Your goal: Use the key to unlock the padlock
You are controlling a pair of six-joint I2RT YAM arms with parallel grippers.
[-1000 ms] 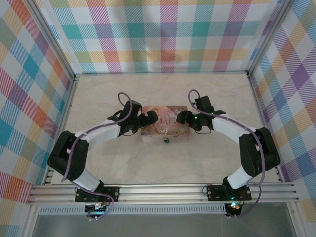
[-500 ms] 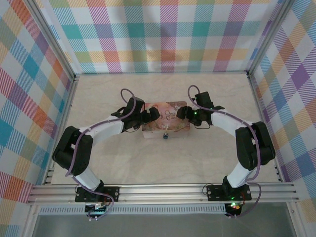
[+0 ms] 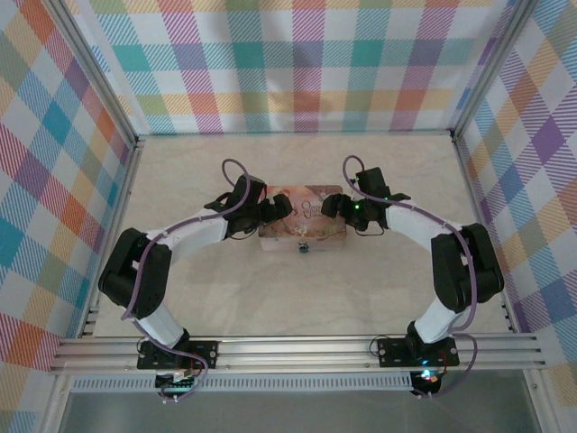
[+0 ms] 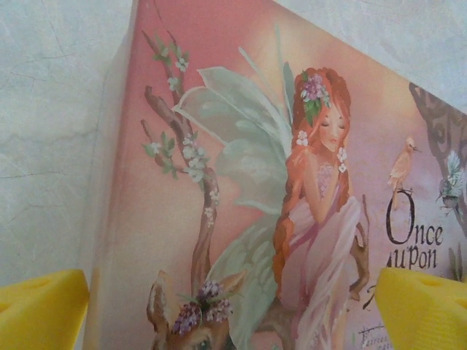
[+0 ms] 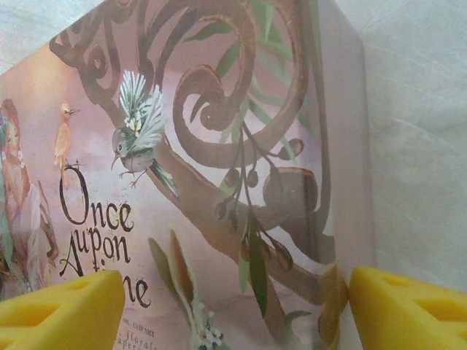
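The padlock [image 3: 303, 249] is a tiny dark speck at the middle of the near side of the pink illustrated tin [image 3: 305, 218]. I cannot make out the key. My left gripper [image 3: 276, 209] hangs over the tin's left end and my right gripper [image 3: 332, 209] over its right end. In the left wrist view the left gripper [image 4: 233, 313] is open, its yellow pads [image 4: 40, 310] wide apart above the fairy lid [image 4: 241, 146]. The right gripper [image 5: 233, 313] is open too, one pad [image 5: 408, 310] past the lid's [image 5: 204, 146] right edge.
The tin lies mid-table on a pale marbled tabletop [image 3: 297, 298], enclosed by checkered walls [image 3: 297, 63] on three sides. An aluminium rail [image 3: 297, 347] with both arm bases runs along the near edge. Bare tabletop surrounds the tin.
Both arms have reached a little farther from the near edge, and the tin with the padlock has shifted slightly toward the back wall. Both grippers stay over its ends.
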